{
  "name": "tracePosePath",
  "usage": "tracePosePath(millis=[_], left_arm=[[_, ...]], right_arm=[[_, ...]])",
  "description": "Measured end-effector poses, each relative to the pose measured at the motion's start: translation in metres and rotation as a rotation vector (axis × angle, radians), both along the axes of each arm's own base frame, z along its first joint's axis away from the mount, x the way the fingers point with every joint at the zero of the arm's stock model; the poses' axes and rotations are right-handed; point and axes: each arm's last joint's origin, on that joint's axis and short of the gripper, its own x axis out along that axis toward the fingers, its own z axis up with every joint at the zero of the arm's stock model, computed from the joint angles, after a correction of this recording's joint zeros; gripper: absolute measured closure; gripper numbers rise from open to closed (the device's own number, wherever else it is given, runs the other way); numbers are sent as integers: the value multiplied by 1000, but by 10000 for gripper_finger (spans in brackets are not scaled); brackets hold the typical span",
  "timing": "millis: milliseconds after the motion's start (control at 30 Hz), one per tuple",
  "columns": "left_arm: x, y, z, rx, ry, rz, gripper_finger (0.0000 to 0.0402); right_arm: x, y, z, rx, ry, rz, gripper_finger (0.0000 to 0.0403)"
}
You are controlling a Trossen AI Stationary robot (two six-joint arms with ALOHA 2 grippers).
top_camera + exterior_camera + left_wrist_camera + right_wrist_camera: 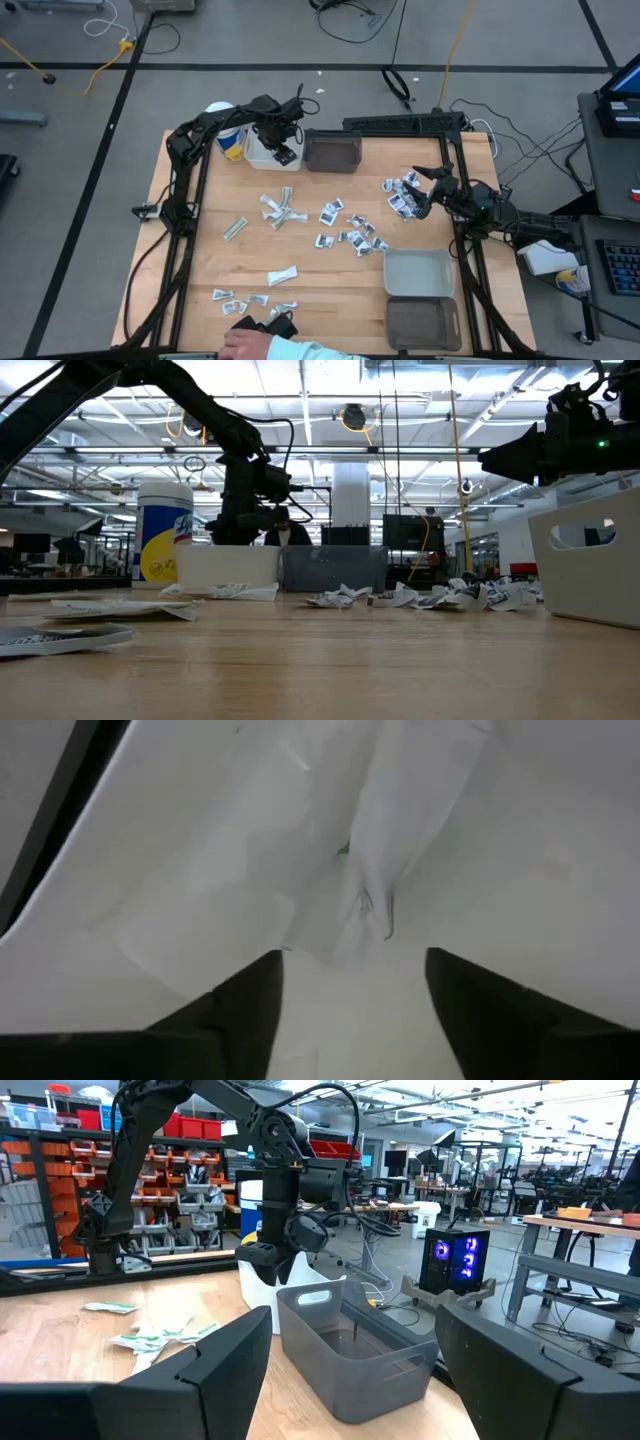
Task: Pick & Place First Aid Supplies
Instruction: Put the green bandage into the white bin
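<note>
At the far left of the table (pixel 200 255), the left gripper (pixel 283 152) is seen lowered into a white bin (pixel 262 153), which stands just beside a white cup with a yellow band (pixel 226 140). In the left wrist view its two dark fingers (pixel 240 1010) are shown spread apart, with nothing clamped between them. A white packet (pixel 375 840) lies on the bin's white floor just ahead of the fingertips, in line with the gap but clear of both fingers.

To the right of the white bin a dark bin (pixel 332 150) is set, touching or nearly touching it. The rest of the first aid packets (pixel 345 232) are scattered over the middle of the table, well apart from the left gripper; a few elongated sachets (pixel 280 210) lie left of centre, and a small group (pixel 240 300) is found near the front edge. A person's hand (pixel 245 343) is seen at that front edge.

Farther right, the right gripper (pixel 428 188) is held above the table with its fingers (pixel 215 1365) wide apart and empty. A cluster of packets (pixel 402 195) lies just beside and partly beneath it. In front of it a grey bin (pixel 418 272) and another dark bin (pixel 423 322) are placed one behind the other near the right front corner.
</note>
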Motion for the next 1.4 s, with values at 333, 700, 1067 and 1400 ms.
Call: tracePosePath(millis=[333,700,1067,1400], left_arm=[[1,6,16,11,-19,0,99],[12,-8,65,29,-53,-6,132],[16,-38,96,64,-107,-41,143],[21,-72,99,-68,-126,-8,123]], right_arm=[[0,0,0,0,0,0,124],[0,0,0,0,0,0,124],[0,0,0,0,0,0,124],[0,0,0,0,0,0,124]])
